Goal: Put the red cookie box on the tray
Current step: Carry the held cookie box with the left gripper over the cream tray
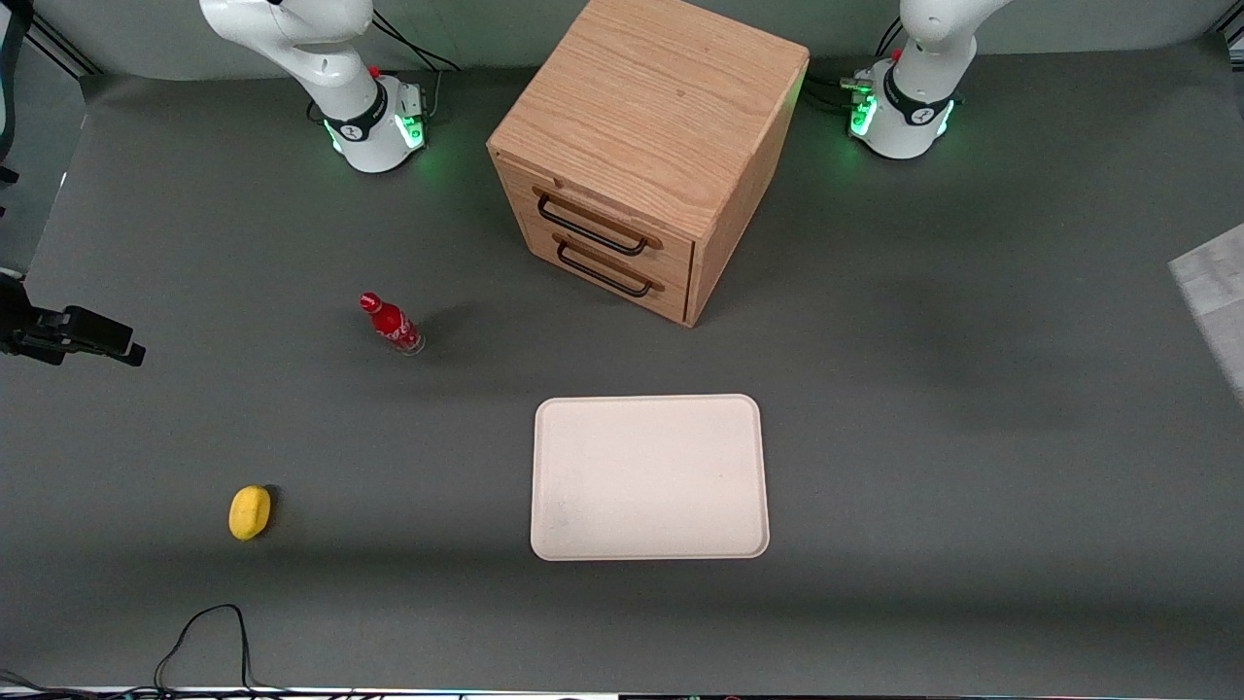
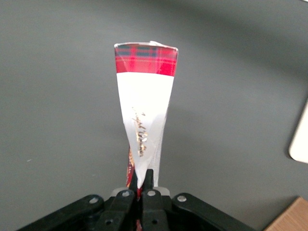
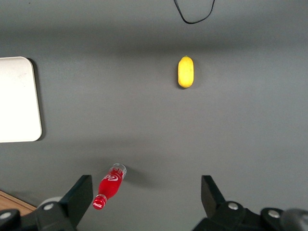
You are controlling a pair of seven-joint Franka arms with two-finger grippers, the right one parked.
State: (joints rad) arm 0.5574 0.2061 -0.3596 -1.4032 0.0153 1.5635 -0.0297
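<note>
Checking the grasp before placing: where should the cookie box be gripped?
By one short end, across its thickness, coming in along its length: the box is thin at that end, so the fingers span it easily. The end effector, above the table beside the tray, is shut on it that way.

Robot lab — grey mat table (image 1: 875,389), bolted arm bases (image 1: 374,131), trailing cables (image 1: 209,632).
</note>
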